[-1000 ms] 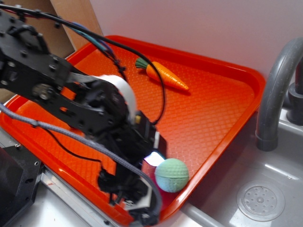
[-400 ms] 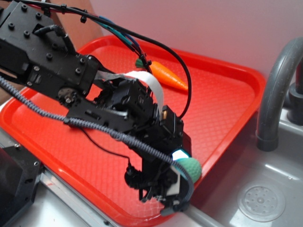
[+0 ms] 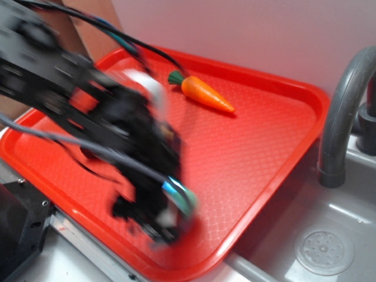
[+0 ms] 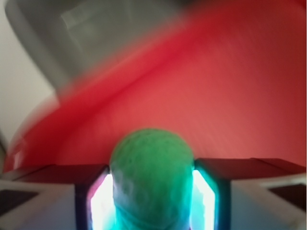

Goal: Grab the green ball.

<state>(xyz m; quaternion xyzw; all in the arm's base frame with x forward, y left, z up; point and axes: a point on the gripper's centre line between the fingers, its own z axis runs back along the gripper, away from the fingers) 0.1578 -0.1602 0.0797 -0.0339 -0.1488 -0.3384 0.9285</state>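
The green ball (image 4: pixel 151 172) is pinched between the two pads of the pincer (image 4: pixel 151 191) — in the wrist view it fills the gap from one lit pad to the other, and its rounded top bulges past their tips. In the exterior view the arm is smeared by motion blur, and only a sliver of the green ball (image 3: pixel 189 202) is seen at the pincer (image 3: pixel 176 205), above the near part of the red tray (image 3: pixel 264 147). Whether the ball is clear of the tray floor cannot be told through the blur.

The step in hand is judged to be the lift with the ball held. Squeeze is best kept constant, since the ball is seated toward the tips and a rubbery sphere can be squirted out forward. Sudden swings are to be avoided — a smooth, slower rise is called for. The toy carrot (image 3: pixel 205 94) lies well apart at the far side and is not at risk.
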